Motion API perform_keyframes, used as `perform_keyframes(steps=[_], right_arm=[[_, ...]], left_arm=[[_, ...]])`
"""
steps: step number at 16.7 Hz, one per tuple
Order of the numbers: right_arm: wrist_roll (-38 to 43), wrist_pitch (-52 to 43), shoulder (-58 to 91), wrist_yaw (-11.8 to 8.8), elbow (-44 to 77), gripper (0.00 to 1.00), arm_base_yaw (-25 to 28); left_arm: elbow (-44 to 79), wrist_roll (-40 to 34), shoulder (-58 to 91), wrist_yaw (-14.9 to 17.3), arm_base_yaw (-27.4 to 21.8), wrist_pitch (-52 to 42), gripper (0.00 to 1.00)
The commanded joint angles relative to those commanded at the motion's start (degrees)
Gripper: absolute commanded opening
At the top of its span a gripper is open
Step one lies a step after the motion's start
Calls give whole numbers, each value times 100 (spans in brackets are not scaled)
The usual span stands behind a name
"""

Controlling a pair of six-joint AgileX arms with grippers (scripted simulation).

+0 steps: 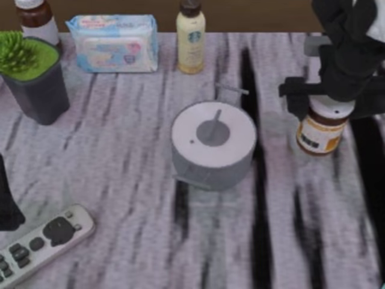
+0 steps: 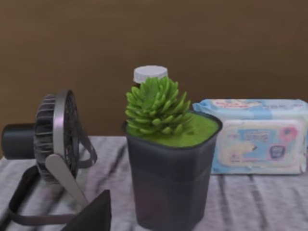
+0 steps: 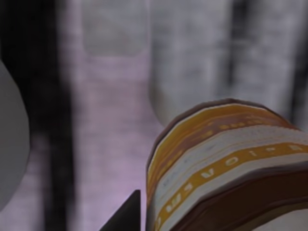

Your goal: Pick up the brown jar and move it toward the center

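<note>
The brown jar (image 1: 322,129), dark brown with a white lid and a yellow-orange label, is at the table's right side, slightly tilted. My right gripper (image 1: 328,103) comes down from the far right corner and is shut on its lid end. The jar's shadow falls on the table to its left. In the right wrist view the brown jar (image 3: 226,163) fills the lower corner beside one dark finger (image 3: 126,215). My left gripper (image 1: 6,205) stays parked at the left edge, open and holding nothing.
A round white and grey device (image 1: 213,144) occupies the table's centre. Along the back stand a cream bottle (image 1: 190,39), a wipes pack (image 1: 114,42), a reddish-brown jar (image 1: 37,21) and a potted plant (image 1: 30,72). A remote (image 1: 42,241) lies front left. A small fan (image 2: 57,139) shows beside the plant.
</note>
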Motion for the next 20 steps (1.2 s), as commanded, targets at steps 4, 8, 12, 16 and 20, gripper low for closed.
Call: perform_keyframes(steps=[4,8,12,16,20], right_arm=[[2,9,32,-17,-1,0,-29],[-9,612,257,-8,-327,0,-18],[-9,953,421,2,-532,0,-15],[-9,953,421,2,-532,15,-15],[-9,953,421,2,-532,45,-15]], left_arm=[[0,0,0,0,0,0,100],[0,0,0,0,0,0,100],[0,0,0,0,0,0,100],[0,0,0,0,0,0,100],[0,0,0,0,0,0,100]])
